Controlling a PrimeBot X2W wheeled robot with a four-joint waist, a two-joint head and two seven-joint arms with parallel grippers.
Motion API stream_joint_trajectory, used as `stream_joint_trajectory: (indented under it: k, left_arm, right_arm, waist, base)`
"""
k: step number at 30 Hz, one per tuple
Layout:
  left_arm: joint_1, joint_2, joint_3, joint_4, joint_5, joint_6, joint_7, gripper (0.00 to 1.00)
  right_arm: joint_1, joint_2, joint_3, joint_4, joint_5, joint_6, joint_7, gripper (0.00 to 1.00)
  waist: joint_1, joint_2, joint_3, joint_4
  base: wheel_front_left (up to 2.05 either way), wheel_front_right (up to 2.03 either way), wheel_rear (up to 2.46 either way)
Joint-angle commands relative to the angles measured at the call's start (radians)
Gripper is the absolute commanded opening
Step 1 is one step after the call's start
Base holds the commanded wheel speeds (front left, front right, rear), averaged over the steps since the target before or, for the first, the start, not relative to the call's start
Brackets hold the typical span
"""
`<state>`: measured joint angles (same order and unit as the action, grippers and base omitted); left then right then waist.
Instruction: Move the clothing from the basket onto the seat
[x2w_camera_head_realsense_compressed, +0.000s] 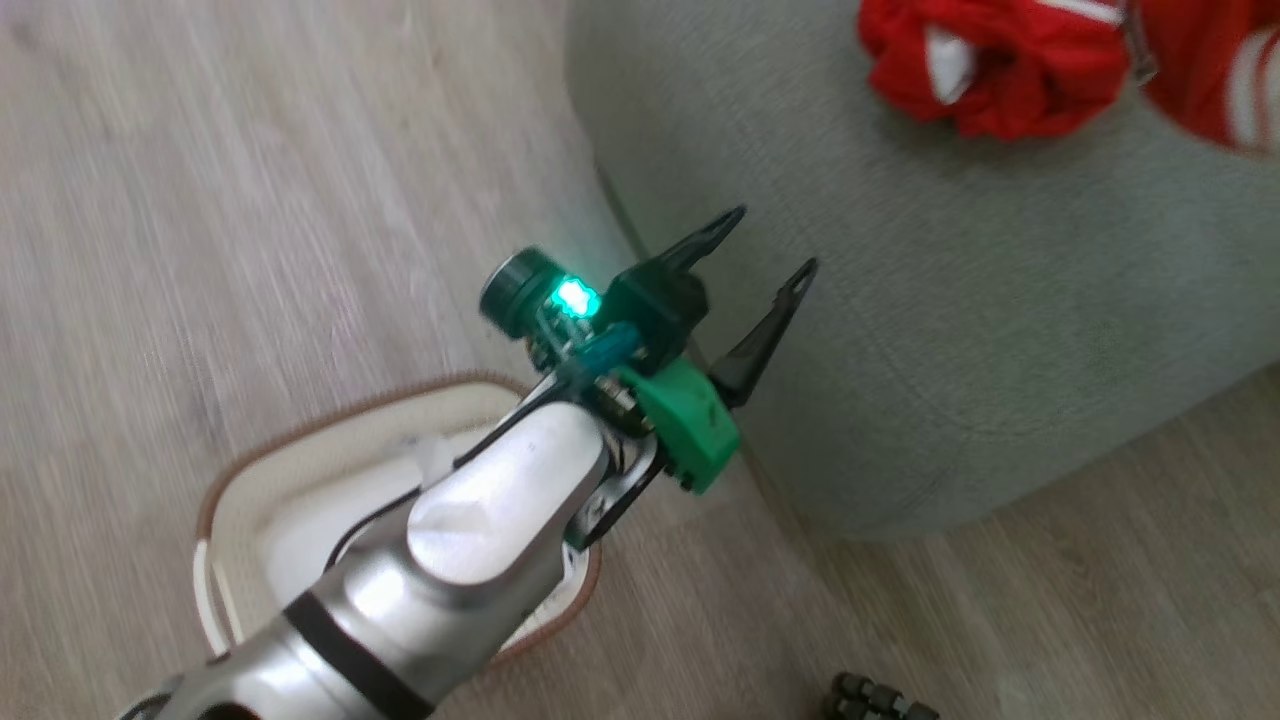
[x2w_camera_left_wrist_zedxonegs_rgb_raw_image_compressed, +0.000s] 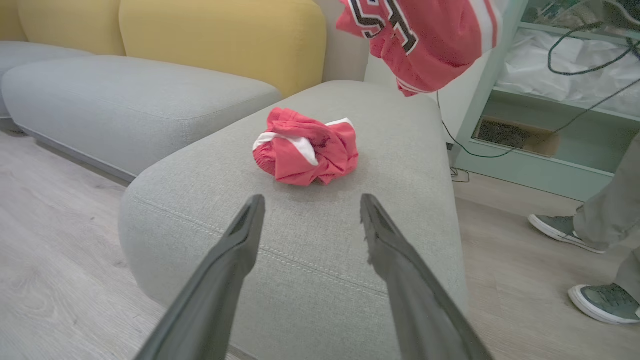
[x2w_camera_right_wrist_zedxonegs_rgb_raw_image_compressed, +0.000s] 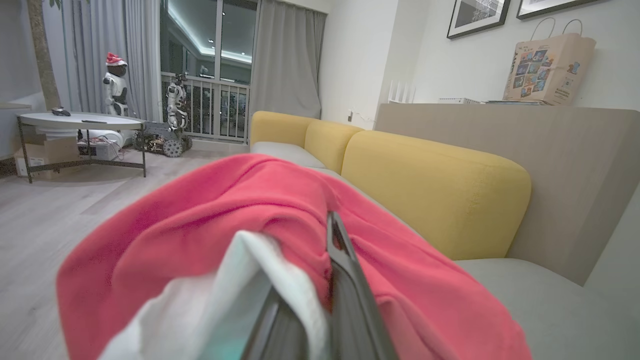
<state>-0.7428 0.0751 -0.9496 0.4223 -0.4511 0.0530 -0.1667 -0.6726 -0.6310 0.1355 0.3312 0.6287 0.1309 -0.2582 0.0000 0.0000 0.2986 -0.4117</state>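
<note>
Two garments: both red clothing pieces are out of the basket; one lies on the seat, one is held in the air.
Crumpled piece (x2w_camera_left_wrist_zedxonegs_rgb_raw_image_compressed: 305, 155): bunched on the seat (x2w_camera_left_wrist_zedxonegs_rgb_raw_image_compressed: 310, 260) near the middle of the cushion, white trim showing.
Lettered piece (x2w_camera_left_wrist_zedxonegs_rgb_raw_image_compressed: 425, 40): hangs over the far end of the seat, beyond the crumpled one. Cannot tell if its hem touches the cushion.
Right gripper (x2w_camera_right_wrist_zedxonegs_rgb_raw_image_compressed: 312, 280): fingers pinched together on the lettered piece – red and white cloth drapes over them, one finger mostly buried.
Left gripper (x2w_camera_head_realsense_compressed: 774, 240): fingers spread wide with nothing between them, over the seat's near rounded corner.
Basket (x2w_camera_head_realsense_compressed: 330, 415): on the floor just beside the seat, under the left forearm. The bit of inside that shows looks bare, the rest is hidden by the arm.
Key relation: held piece is already above the cushion, so the right arm is the one placed to finish. The way from claw to seat is downward, so lower and let go.
Left claw axis: points straight at the crumpled piece, which lies a little ahead of its tips.
Risk: held piece hangs near the seat's far edge – could slide off toward the floor.
Bystander: a person's shoes (x2w_camera_left_wrist_zedxonegs_rgb_raw_image_compressed: 560, 227) on the floor past the seat.
</note>
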Motion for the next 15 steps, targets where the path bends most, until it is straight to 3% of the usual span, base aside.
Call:
stream_joint_trajectory:
  k: [1,15]
  left_arm:
    - [-0.057,-0.009,0.018,-0.027,0.01,0.0,0.004,1.0]
    - [-0.212,-0.024,-0.051,-0.013,0.037,0.036,0.031,1.0]
  right_arm:
    - [-0.039,-0.047,-0.008,-0.008,0.019,0.0,-0.004,0.0]
    - [-0.284,-0.186,-0.007,0.276,0.137,0.0,-0.004,0.0]
  waist:
    - [0.0,0.0,0.064,0.04]
    - [0.0,0.0,0.299,0.138]
  base:
    - [0.0,0.0,0.0]
    - [0.0,0.0,0.0]
